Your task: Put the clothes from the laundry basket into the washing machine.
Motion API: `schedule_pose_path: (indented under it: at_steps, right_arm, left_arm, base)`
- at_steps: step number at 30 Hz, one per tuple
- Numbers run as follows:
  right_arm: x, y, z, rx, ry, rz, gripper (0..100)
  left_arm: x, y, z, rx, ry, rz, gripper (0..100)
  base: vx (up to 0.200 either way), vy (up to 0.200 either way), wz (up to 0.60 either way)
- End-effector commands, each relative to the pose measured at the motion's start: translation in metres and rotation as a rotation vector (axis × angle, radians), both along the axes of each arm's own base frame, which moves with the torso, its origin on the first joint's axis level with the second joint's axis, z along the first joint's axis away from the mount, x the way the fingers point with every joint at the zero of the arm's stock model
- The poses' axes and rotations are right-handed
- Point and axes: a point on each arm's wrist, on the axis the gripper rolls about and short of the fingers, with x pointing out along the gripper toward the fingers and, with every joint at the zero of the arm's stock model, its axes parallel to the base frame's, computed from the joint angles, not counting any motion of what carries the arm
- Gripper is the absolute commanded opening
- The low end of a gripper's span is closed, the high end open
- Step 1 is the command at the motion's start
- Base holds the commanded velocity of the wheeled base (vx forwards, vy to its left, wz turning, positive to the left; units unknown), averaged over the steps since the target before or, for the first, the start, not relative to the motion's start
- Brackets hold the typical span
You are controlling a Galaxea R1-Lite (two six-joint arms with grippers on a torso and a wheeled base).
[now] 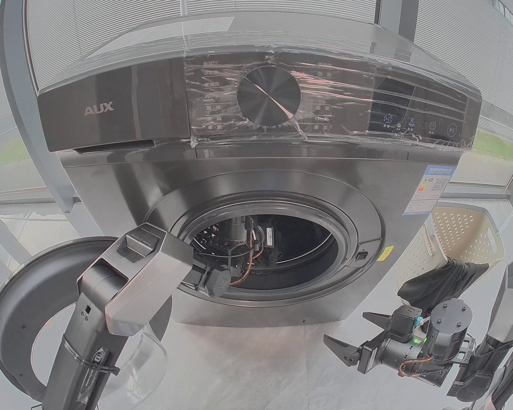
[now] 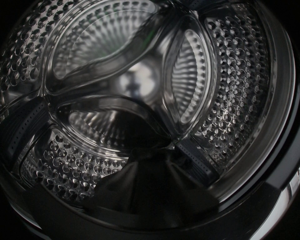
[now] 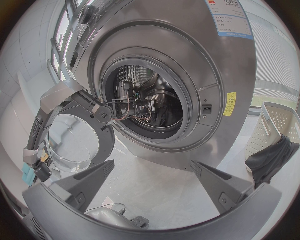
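Grey front-loading washing machine [image 1: 278, 176]: door [image 1: 32, 299] open. Dark garment [image 2: 150, 187]: on floor of drum [image 2: 237, 78]. Left gripper [image 3: 152, 107]: inside drum, grip cannot be told. Right gripper [image 1: 346, 326]: spread wide, empty. Black garment [image 1: 438, 283]: draped over rim of white perforated laundry basket [image 1: 470, 229].

Lab or demo room rather than a home laundry: washing machine [image 1: 160, 176] on a pale tiled floor [image 1: 256, 363], control panel wrapped in plastic film [image 1: 331, 101], label sticker [image 1: 435, 187] on the front, slatted blinds [image 1: 107, 21] behind, laundry basket [image 1: 470, 229] beside it.

Laundry basket [image 1: 470, 229] right of washing machine [image 1: 256, 171]
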Motion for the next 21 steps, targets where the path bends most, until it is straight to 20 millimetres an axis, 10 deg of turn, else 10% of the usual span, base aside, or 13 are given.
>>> schedule_pose_path:
  at_steps: [1, 20, 21]
  right_arm:
    - [0.0, 0.0, 0.0, 0.0, 0.001, 0.0, 100]
    - [-0.001, -0.001, -0.001, -0.004, 0.006, 0.003, 100]
    - [-0.001, -0.001, -0.001, -0.005, 0.005, 0.004, 100]
  left_arm:
    - [0.006, -0.001, -0.001, -0.02, -0.012, 0.01, 100]
    - [-0.029, -0.001, -0.036, 0.106, 0.174, -0.038, 100]
    - [-0.028, -0.001, -0.045, 0.114, 0.18, -0.029, 0]
  base:
    - [0.0, 0.0, 0.0]
    - [0.0, 0.0, 0.0]
    - [0.0, 0.0, 0.0]
